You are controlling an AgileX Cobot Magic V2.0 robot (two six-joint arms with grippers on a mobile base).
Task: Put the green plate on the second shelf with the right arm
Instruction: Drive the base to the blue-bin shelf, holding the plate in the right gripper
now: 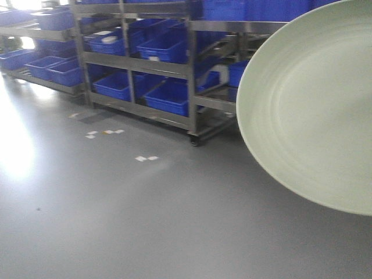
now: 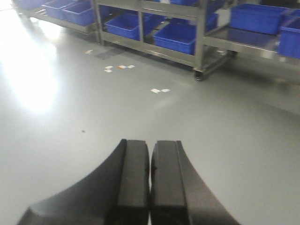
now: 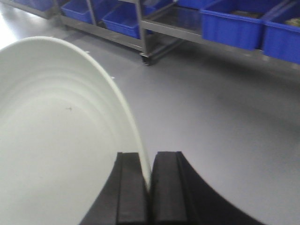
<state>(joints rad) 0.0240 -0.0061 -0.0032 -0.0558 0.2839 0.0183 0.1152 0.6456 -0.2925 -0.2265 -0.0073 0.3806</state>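
Observation:
The green plate fills the right side of the front view, held up in the air and tilted with its ringed inside toward the camera. In the right wrist view the green plate covers the left half, and my right gripper is shut on its rim, one finger on each face. My left gripper hangs over bare floor, shut with nothing between its fingers. Neither arm shows in the front view. The metal shelf rack stands behind the plate, across an open stretch of floor.
The wheeled metal rack holds several blue bins on its tiers; more blue bins sit on its right section. A rack caster rests on the grey floor. Small white paper scraps lie on the floor before the rack.

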